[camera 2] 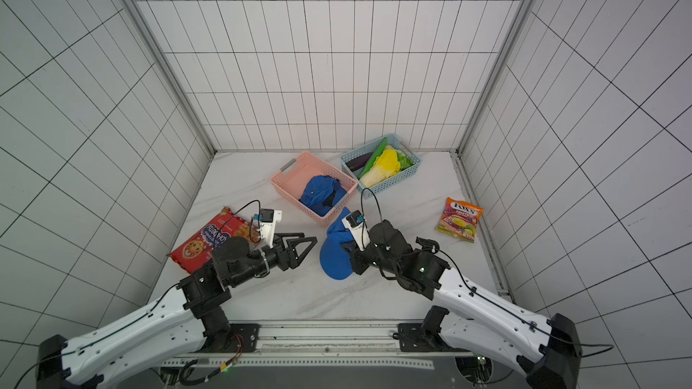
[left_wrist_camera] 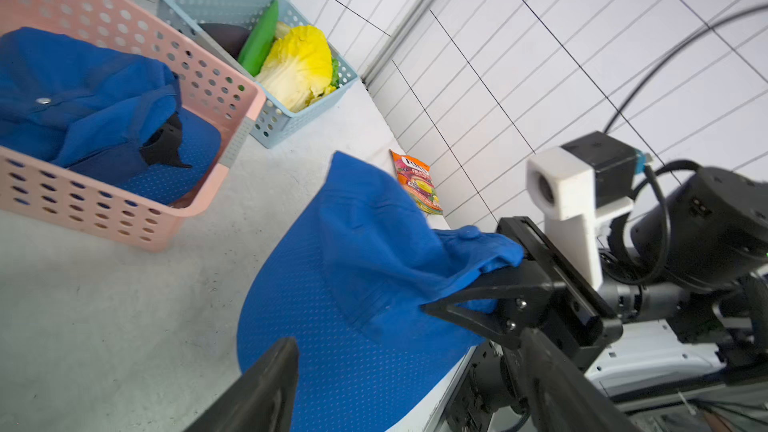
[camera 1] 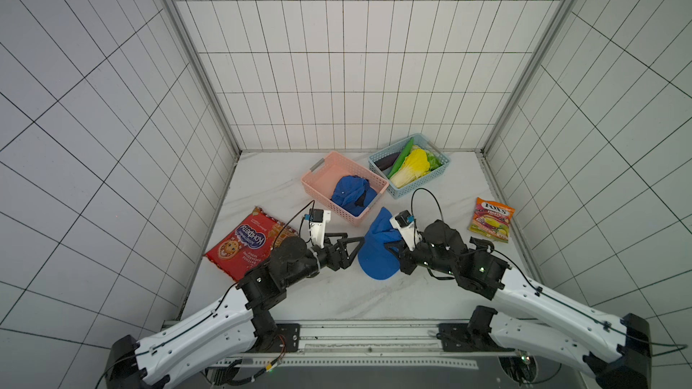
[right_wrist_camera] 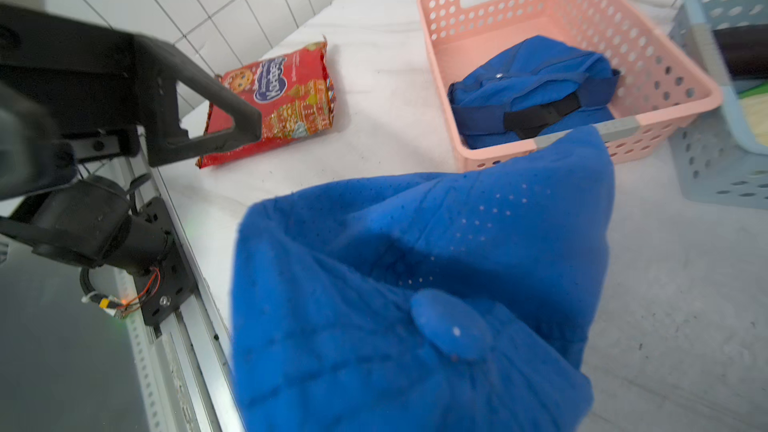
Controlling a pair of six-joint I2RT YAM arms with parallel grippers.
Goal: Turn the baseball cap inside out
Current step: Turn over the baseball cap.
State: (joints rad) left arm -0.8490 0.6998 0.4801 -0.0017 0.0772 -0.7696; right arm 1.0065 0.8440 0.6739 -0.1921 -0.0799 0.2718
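The blue baseball cap hangs in the middle of the table, crown bunched and its perforated brim pointing toward the front edge. My right gripper is shut on the crown cloth close to the top button. In the right wrist view the cap fills the foreground and hides the fingers. My left gripper stands open just left of the brim, holding nothing.
Behind the cap stands a pink basket holding another blue cap. A light blue basket with vegetables sits at the back right. A red cookie pack lies at the left, and a candy bag lies at the right.
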